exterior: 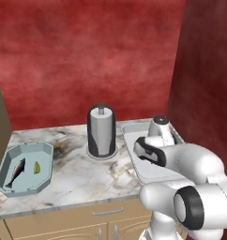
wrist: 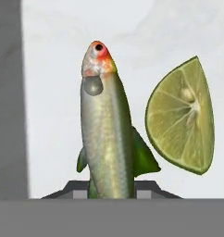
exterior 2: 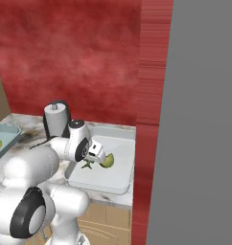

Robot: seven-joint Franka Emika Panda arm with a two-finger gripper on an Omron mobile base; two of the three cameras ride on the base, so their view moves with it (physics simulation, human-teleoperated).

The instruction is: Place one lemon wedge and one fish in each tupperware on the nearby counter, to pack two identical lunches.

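My gripper is shut on the tail end of a silvery fish with a red-orange head, low over the white-grey rectangular tupperware. A lemon wedge lies in that tray just beside the fish. In the right base view the gripper hangs over the tray's left part, with the fish under it and the wedge to its right. The pale blue octagonal tupperware at the counter's left holds another fish and another lemon wedge.
A dark paper-towel holder stands on the marbled counter between the two trays. A red wall runs behind. A tall grey panel rises close on the right of the white tray. My arm hides much of that tray from the left.
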